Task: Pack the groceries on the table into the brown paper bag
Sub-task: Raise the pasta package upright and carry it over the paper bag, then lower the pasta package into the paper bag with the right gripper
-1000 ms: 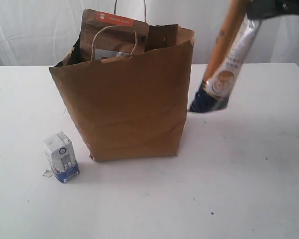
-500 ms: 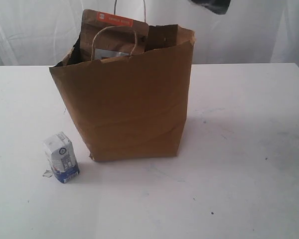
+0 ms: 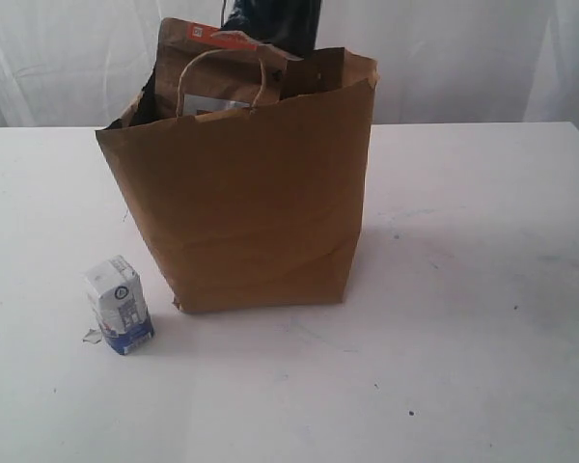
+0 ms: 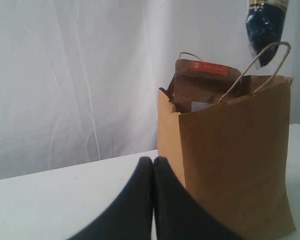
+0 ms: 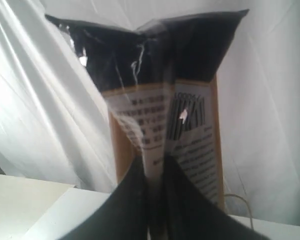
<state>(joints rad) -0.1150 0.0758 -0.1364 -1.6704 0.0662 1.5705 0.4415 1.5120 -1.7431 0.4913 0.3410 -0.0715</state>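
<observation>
Your right gripper (image 5: pixel 153 167) clamps the long dark-blue packet (image 3: pixel 273 21) above the brown paper bag (image 3: pixel 251 203) (its tip near the rim). Your left gripper (image 4: pixel 153 165) is clenched, empty. The small white-blue carton (image 3: pixel 121 305) stands beside the bag.

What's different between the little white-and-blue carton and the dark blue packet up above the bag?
The carton stands on the table beside the paper bag, untouched; the packet hangs in the air above the bag's rim, pinched by the right gripper. The carton is a stiff little box, mostly white; the packet is a soft, dark wrapper. Neither is inside the bag yet.
</observation>
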